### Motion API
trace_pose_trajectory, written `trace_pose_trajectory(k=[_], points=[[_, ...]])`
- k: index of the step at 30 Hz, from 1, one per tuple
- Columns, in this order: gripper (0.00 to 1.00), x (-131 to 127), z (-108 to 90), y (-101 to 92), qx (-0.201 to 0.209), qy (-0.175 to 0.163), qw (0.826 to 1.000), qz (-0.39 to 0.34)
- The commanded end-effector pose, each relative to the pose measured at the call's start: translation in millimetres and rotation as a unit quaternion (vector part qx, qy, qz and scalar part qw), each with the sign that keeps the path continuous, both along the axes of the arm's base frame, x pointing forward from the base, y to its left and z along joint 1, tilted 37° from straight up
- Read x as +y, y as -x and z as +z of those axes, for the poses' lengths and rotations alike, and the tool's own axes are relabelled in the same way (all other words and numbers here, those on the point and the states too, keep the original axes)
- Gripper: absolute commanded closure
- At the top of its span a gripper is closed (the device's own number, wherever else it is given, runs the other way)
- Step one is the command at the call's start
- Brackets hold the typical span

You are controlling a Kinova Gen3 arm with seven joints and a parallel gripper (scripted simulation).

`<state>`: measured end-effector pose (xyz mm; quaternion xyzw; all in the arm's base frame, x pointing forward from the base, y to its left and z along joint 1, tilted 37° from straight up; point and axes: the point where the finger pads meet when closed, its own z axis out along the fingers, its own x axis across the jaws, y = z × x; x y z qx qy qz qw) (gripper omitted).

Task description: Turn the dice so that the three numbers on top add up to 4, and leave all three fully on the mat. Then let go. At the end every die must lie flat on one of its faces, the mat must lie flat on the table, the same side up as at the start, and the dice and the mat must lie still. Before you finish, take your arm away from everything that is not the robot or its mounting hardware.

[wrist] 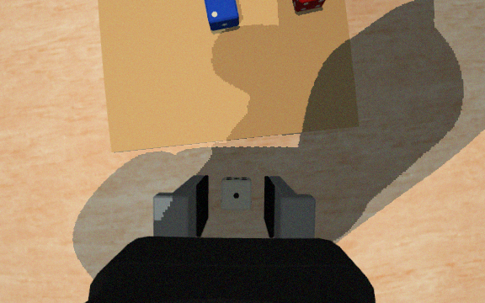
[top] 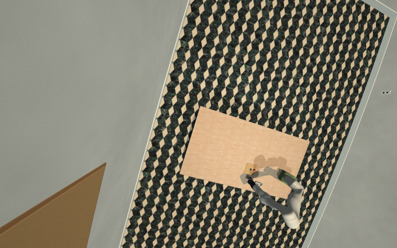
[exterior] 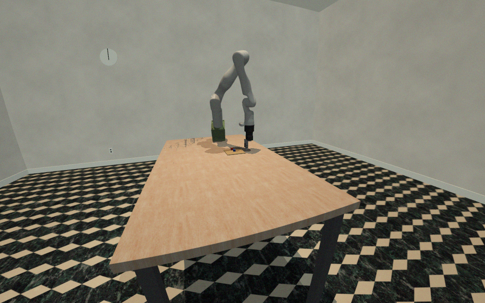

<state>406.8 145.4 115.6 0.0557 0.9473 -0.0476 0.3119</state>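
A white die [wrist: 230, 202] lies on the bare table just off the mat, with one pip on top. My gripper [top: 248, 178] [exterior: 246, 146] [wrist: 236, 197] is partly open and points down over it. The die shows between the two fingers with a gap on each side. The mat [top: 248, 166] [exterior: 230, 153] [wrist: 154, 84] is tan and lies flat beyond the die. A blue die [top: 250, 169] [exterior: 234, 150] [wrist: 224, 9] and a red die [top: 254, 169] [exterior: 231, 148] [wrist: 308, 5] are on the mat, apart. In the wrist view, both are cut off by the top edge, so their top numbers cannot be read fully.
The wooden table [top: 218, 144] [exterior: 236, 195] carries the arm's green base block [top: 283, 176] [exterior: 218, 134]. The table's long edge runs close behind the gripper in the top view. The arm's shadows fall over the white die and part of the mat.
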Motion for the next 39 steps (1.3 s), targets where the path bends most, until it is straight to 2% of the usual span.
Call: trace_pose_trajectory(k=[1,39], points=[[0.36,0.4,0.3,0.0,0.000,0.000,1.000,0.000],[0.36,-0.3,-4.1,-3.3,0.000,0.000,1.000,0.000]])
